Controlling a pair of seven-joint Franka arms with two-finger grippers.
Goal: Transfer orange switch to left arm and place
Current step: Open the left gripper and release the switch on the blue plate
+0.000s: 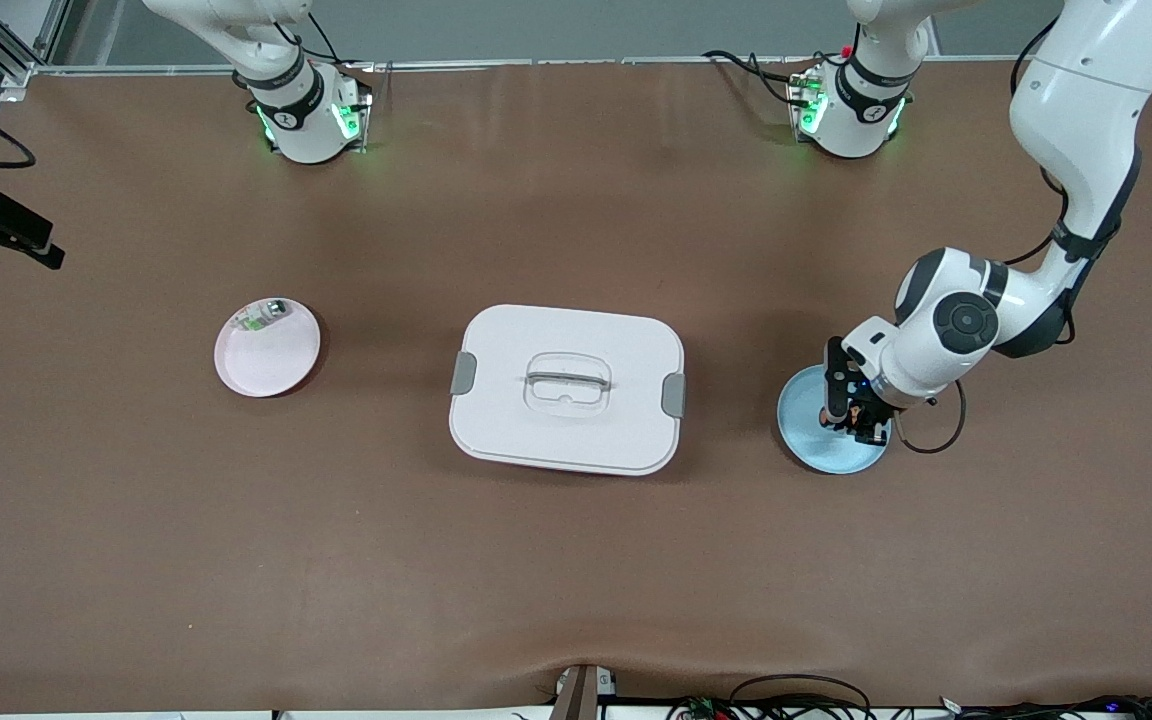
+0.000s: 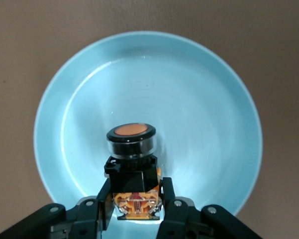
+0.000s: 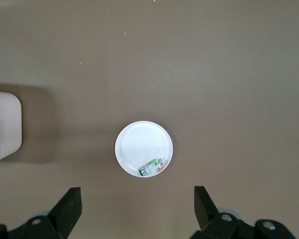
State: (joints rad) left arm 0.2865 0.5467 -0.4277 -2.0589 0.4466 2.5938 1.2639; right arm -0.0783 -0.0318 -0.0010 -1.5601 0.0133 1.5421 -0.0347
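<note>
The orange switch [image 2: 132,144], black with an orange cap and orange base, is held just over a light blue plate [image 2: 189,89] at the left arm's end of the table. My left gripper [image 2: 137,205] is low over that plate [image 1: 816,445], its fingers pressed against both sides of the switch's base. In the front view the gripper [image 1: 841,412] mostly hides the switch. My right gripper [image 3: 137,209] is open and empty, high over the table beside a pale pink plate [image 3: 139,142]. The white box [image 1: 566,390] sits mid-table between the two plates.
The pale pink plate [image 1: 271,365] at the right arm's end holds a small green-and-white component [image 1: 264,315], which also shows in the right wrist view [image 3: 151,167]. A corner of the box [image 3: 2,124] shows there too. Cables lie along the table's near edge.
</note>
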